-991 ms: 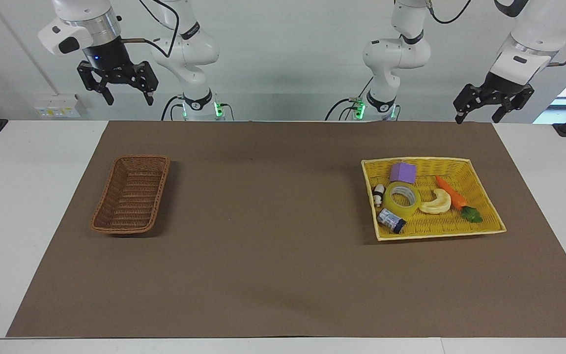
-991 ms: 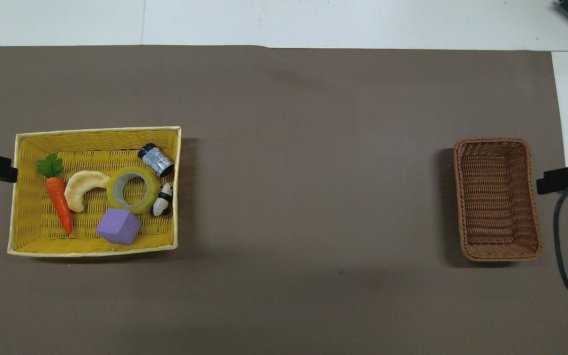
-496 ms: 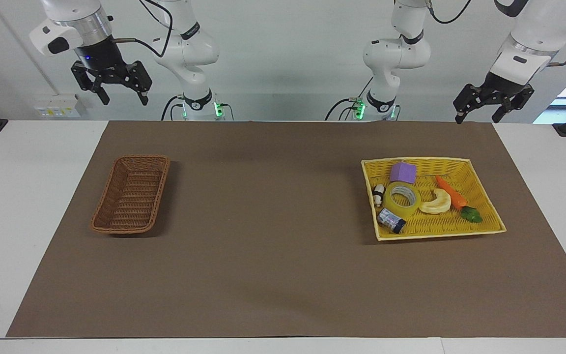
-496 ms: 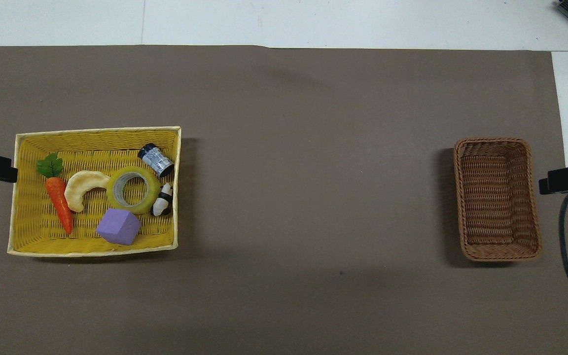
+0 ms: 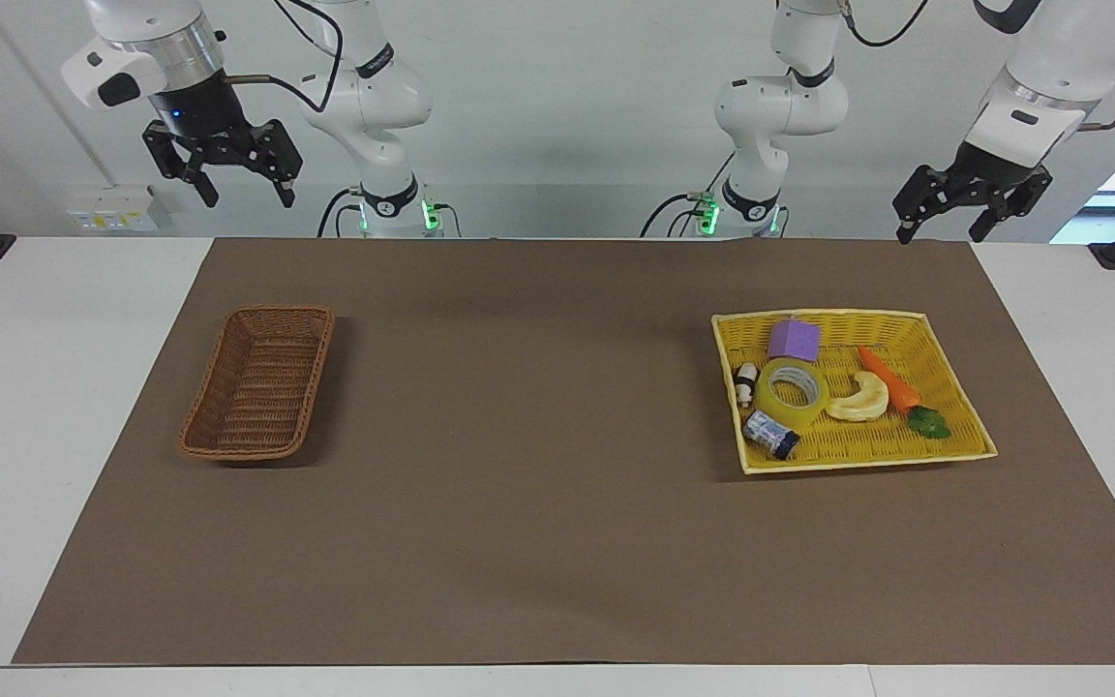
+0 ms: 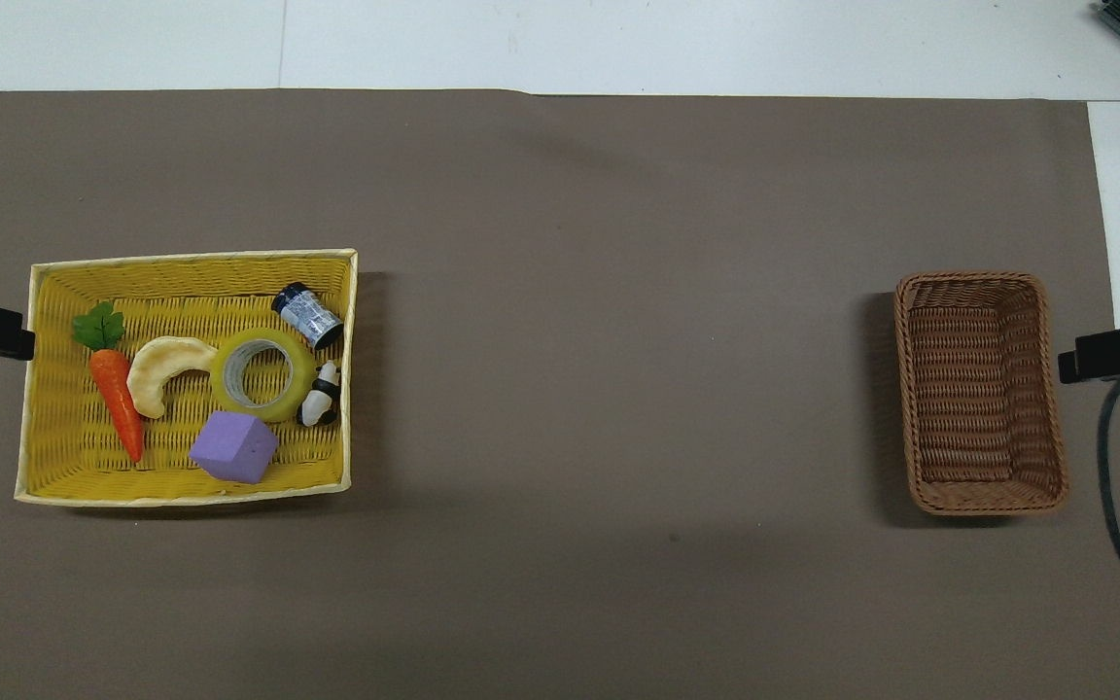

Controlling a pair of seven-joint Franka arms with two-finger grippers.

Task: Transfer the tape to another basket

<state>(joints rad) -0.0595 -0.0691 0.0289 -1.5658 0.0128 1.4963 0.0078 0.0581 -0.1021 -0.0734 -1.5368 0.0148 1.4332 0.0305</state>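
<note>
The tape (image 5: 792, 390) is a yellow roll lying flat in the yellow tray-basket (image 5: 819, 315), toward the left arm's end of the table. It also shows in the overhead view (image 6: 262, 374). The dark brown wicker basket (image 5: 262, 387) sits empty toward the right arm's end and also shows in the overhead view (image 6: 978, 389). My left gripper (image 5: 941, 230) is open and empty, high over the left arm's end of the table. My right gripper (image 5: 245, 198) is open and empty, high over the right arm's end. Only the grippers' tips show in the overhead view.
The yellow tray-basket (image 6: 191, 259) also holds a purple block (image 6: 234, 447), a toy carrot (image 6: 116, 394), a pale crescent slice (image 6: 163, 367), a small panda figure (image 6: 323, 395) and a small dark-capped can (image 6: 308, 315), all close around the tape. A brown mat (image 5: 538, 503) covers the table.
My right gripper has hardly moved. The left gripper and all objects are unmoved.
</note>
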